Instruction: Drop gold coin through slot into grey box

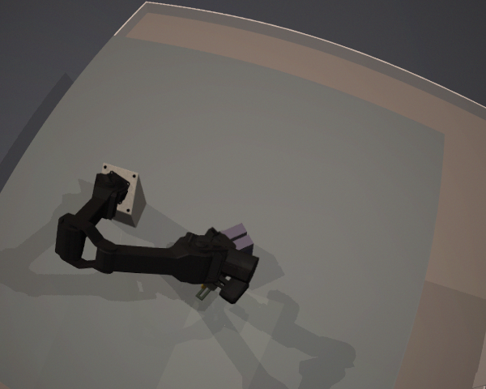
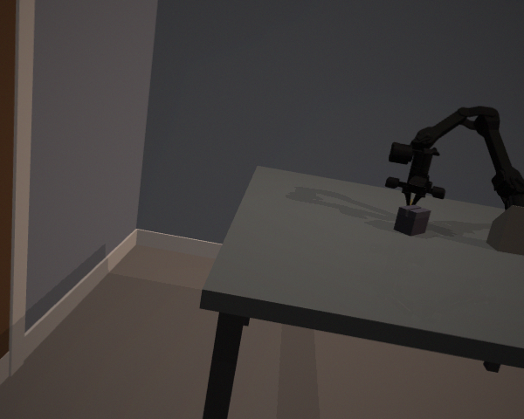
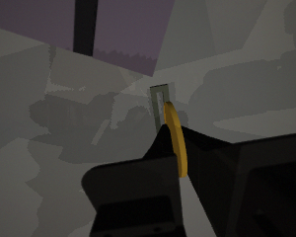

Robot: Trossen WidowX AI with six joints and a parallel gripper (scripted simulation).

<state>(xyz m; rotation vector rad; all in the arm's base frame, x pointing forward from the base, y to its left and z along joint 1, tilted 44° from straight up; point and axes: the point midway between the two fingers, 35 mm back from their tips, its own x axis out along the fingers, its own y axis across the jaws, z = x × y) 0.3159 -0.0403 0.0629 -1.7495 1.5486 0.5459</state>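
Note:
My gripper (image 2: 410,203) (image 3: 168,127) is shut on the gold coin (image 3: 180,150), which stands on edge between the fingertips; a yellow sliver shows in the exterior view. The dark-green holder (image 3: 153,102) (image 1: 198,297) lies on the table below, and its visible end is empty. The coin appears to be above the holder, overlapping part of it in the wrist view. The closed box (image 1: 243,242) (image 2: 412,222) (image 3: 125,30) looks purplish grey and stands beside the gripper, with a dark slot (image 3: 86,25) across its lid. The arm hides part of the box and holder in the top view.
The arm's pale base block (image 1: 138,205) (image 2: 513,232) stands to the left of the box in the top view. The grey table (image 1: 256,138) (image 2: 307,257) bears them all, with arm shadows across it. The box is the nearest object to the gripper besides the holder.

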